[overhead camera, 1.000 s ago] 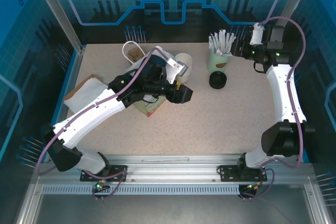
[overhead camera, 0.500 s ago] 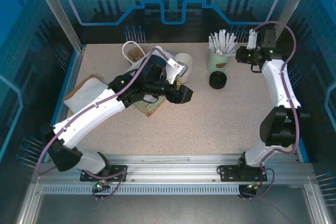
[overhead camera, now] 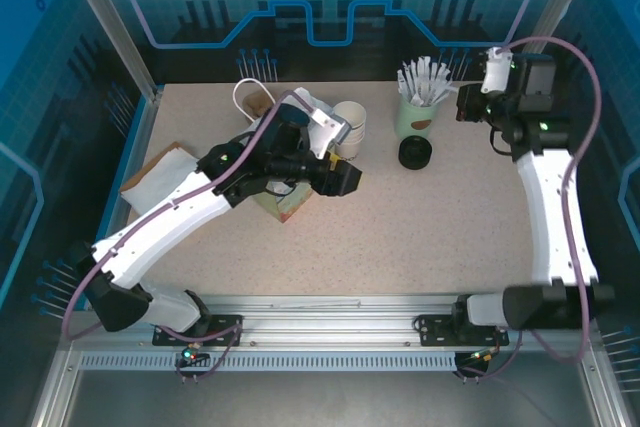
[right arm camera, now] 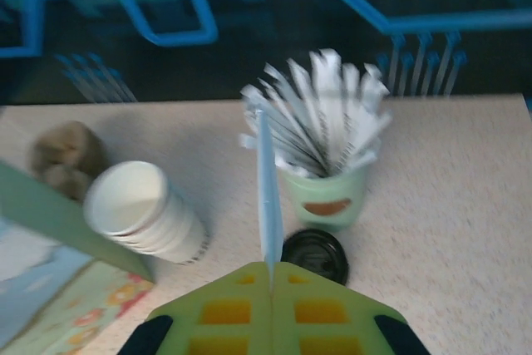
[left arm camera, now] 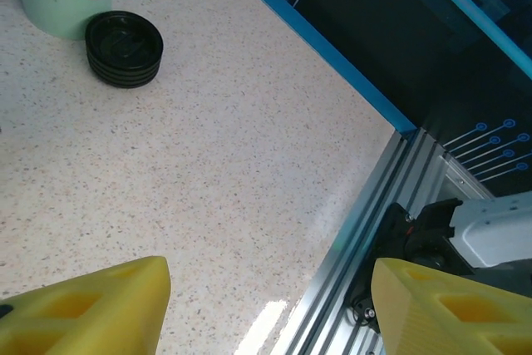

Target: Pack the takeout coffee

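Speckled beige counter [overhead camera: 430,237] inside a blue-walled enclosure. Entries run left to right.

- Far left edge: a flat brown-and-white paper piece [overhead camera: 150,175], lying alone.
- Back left: a small [overhead camera: 262,99], lumpy brown thing. It is a brown shape ringed by a white loop handle [overhead camera: 240,97], behind the left arm. It is blurred in the right wrist view, and what it is cannot be made out.
- Nearer than that: patterned paper bag [overhead camera: 285,205], teal with flowers, partly hidden by the left arm. I cannot tell where its opening is.
- Left end effector [left arm camera: 266,288]: yellow fingers [left arm camera: 100,305] spread wide with nothing between them, above bare counter.
- Centre back: stack of white cups [overhead camera: 350,119], lidless.
- Right of centre: stack of black lids [overhead camera: 414,154], just beside a mint cup [overhead camera: 412,119] holding a bundle of white paper sticks [overhead camera: 425,77].
- Right end effector [right arm camera: 270,270]: jaws closed flat on one white stick [right arm camera: 264,172]. In the top view it stands right of the mint cup, apart from the bundle.

Step in hand (judgement): fetching an extra for the order, with one stick gripped.

Next move (judgement): carry the stick leftward above the lids and cups without clipping them. Release it only once it is over the bag. I cannot tell whether the coffee is bagged yet. The left arm is open and nearest, so it looks the likelier one to take it.
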`<action>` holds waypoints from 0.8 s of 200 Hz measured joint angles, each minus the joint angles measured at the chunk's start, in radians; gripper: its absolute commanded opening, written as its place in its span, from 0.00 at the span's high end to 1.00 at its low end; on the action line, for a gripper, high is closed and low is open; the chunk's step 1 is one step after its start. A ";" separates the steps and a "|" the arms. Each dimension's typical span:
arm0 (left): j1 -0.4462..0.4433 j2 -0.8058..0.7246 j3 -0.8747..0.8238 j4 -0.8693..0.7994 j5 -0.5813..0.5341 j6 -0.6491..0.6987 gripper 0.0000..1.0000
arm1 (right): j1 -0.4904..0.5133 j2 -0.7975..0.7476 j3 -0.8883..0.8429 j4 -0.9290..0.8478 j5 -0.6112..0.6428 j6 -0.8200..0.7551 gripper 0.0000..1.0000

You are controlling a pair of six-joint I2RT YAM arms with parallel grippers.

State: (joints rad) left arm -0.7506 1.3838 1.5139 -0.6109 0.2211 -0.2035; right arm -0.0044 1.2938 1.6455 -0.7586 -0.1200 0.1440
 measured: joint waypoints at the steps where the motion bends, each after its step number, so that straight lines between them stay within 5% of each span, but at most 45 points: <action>1: 0.002 -0.004 0.000 -0.001 -0.002 0.000 0.33 | 0.003 -0.004 0.001 0.000 -0.001 0.000 1.00; 42: 0.119 -0.171 -0.030 -0.014 -0.088 -0.018 0.30 | 0.219 -0.109 0.137 -0.004 -0.046 -0.035 1.00; 81: 0.288 -0.317 -0.083 -0.037 -0.158 -0.069 0.28 | 0.402 0.031 0.323 -0.064 -0.053 -0.084 1.00; 160: 0.350 -0.357 -0.137 -0.093 -0.181 -0.087 0.27 | 0.454 0.364 0.582 -0.362 -0.098 -0.180 1.00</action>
State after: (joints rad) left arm -0.4007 1.0264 1.3769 -0.7036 0.0402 -0.2905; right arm 0.4500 1.6577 2.2272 -1.1206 -0.2176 -0.0360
